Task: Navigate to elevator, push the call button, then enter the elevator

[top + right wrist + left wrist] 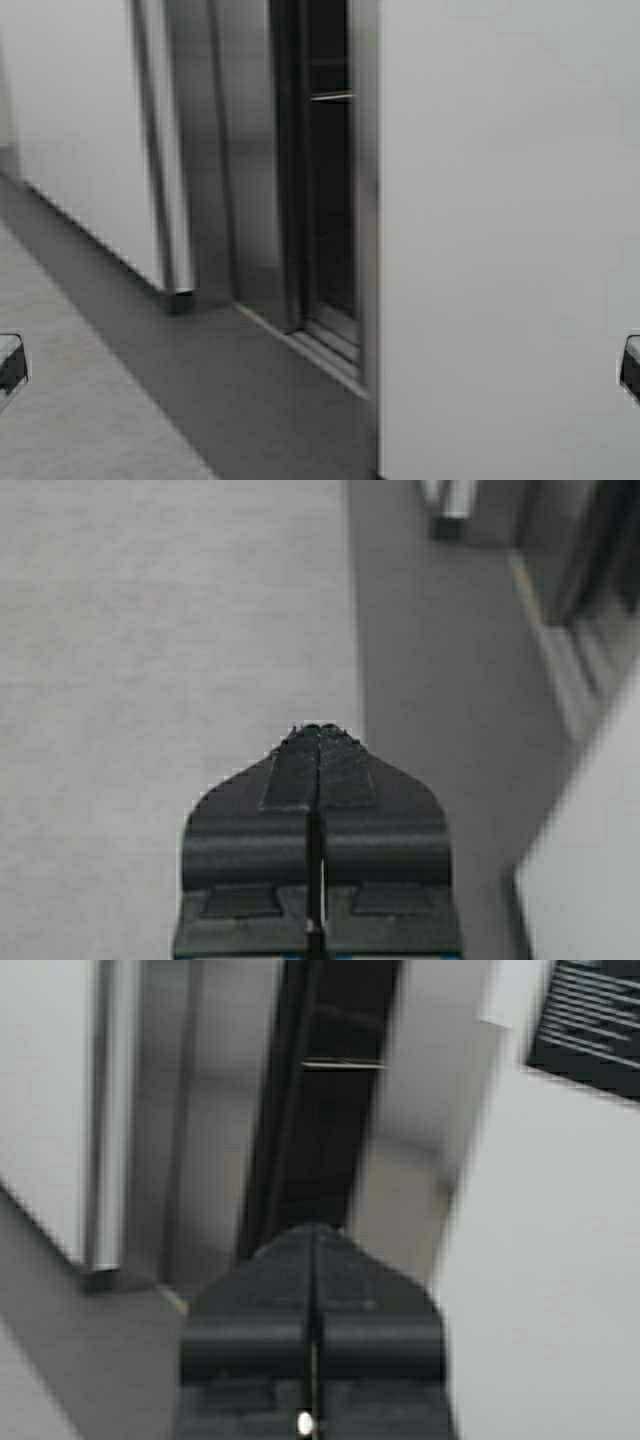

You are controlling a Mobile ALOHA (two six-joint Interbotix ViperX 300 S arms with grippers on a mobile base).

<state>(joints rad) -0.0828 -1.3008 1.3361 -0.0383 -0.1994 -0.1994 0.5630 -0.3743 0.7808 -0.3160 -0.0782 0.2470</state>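
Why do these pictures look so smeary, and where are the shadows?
High view: soft blur, a darker band of floor before the elevator. Left wrist view: heaviest smear, shut left gripper. Right wrist view: shut right gripper sharper than the floor.

Elevator [300, 170] ahead and slightly left in the high view, set back in a steel frame between white wall sections; brushed steel door panel on the left, dark gap on the right where the doorway stands partly open; horizontal handrail [331, 97] visible inside the gap, high up; grooved metal sill [320, 350] running diagonally along the floor at the threshold; same dark opening and rail seen from the left wrist view [330, 1110]; call button not discernible.
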